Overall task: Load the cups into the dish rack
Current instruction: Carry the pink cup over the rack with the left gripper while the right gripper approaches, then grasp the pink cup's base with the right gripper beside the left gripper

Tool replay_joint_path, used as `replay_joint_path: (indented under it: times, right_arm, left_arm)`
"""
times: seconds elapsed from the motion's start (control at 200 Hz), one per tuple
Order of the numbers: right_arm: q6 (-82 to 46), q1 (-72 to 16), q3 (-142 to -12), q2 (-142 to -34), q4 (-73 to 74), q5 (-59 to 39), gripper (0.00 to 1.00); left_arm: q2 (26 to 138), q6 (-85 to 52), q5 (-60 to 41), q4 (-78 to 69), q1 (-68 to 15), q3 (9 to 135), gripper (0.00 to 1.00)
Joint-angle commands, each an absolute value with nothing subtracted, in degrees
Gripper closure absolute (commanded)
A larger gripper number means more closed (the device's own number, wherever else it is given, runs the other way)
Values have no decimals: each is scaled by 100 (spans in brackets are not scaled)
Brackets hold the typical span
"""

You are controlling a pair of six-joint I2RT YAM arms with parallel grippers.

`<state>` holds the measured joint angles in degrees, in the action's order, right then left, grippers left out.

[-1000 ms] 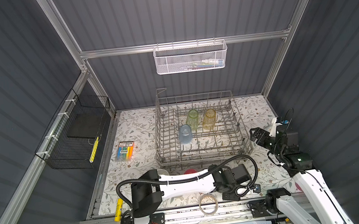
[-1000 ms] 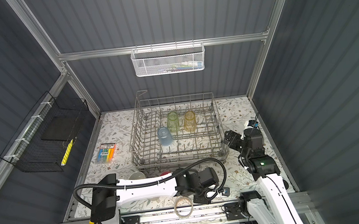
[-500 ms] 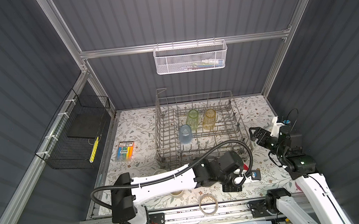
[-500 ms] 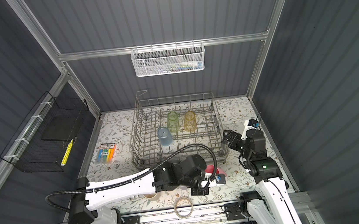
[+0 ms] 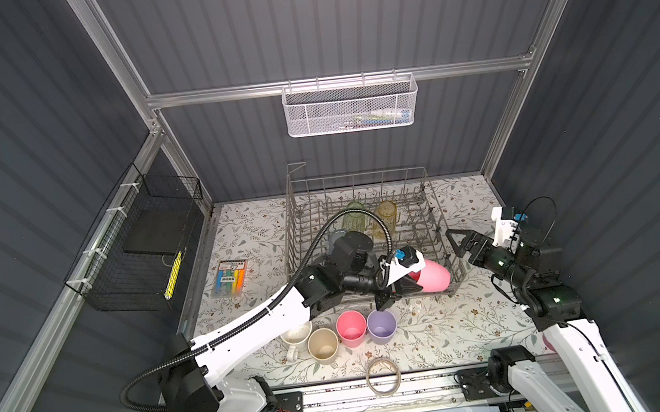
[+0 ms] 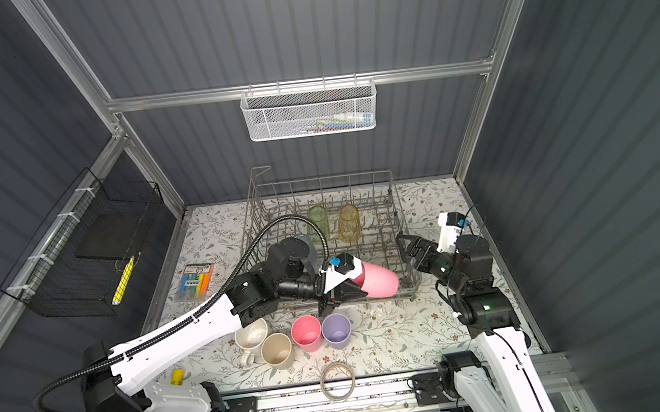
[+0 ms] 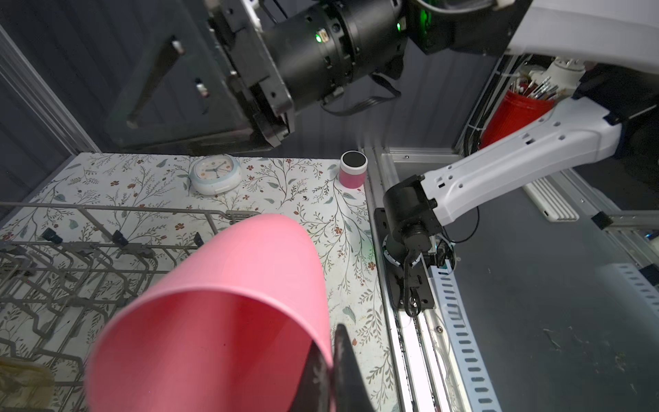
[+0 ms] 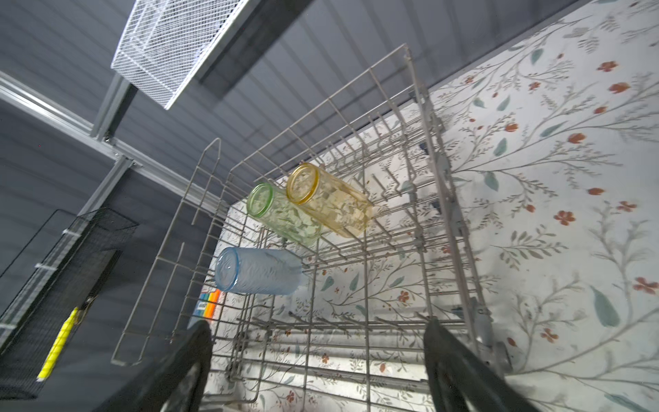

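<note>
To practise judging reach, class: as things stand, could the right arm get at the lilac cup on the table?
Probably yes. The right gripper is open and empty, with bare table between it and the lilac cup; the left gripper, holding a pink cup, hangs close by.

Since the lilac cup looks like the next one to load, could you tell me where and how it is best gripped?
I would take the lilac cup by its rim from above, one jaw inside, one outside. It stands upright, mouth up, and the pink cup crowds its left in both top views, so pinch the free right wall.
</note>
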<state>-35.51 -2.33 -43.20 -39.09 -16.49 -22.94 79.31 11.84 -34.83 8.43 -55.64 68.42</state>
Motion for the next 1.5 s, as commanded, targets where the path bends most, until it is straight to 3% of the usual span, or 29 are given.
replay_joint_path:
  times: [0.0,0.23,0.595,1.001,1.251,1.496]
  right_arm:
    - [-3732,-211,-4391,-3960,-1025,-3162,8]
    - [-4052,-211,-4322,-4283,-386,-4308,8]
    - [-5231,-211,-3770,-4772,1699,-5683,7]
    - [-5405,-227,-3583,-4955,2013,-6080,6]
    - [-5012,-267,-3728,-5061,1437,-5942,5]
    - [-5170,-560,-3786,-5165,1822,-5927,4]
  left_arm:
    - [7796,442,-4637,-131,-5140,6576,100]
    - [7961,-860,-5707,-1859,-4420,6149,100]
    - [8433,-2167,-6122,-3693,-3924,5804,100]
    - [9561,-4772,-6472,-7163,-3552,5734,100]
    - [9905,-5361,-6574,-7792,-3542,5906,100]
    - [9902,-5260,-6578,-7564,-3542,5970,100]
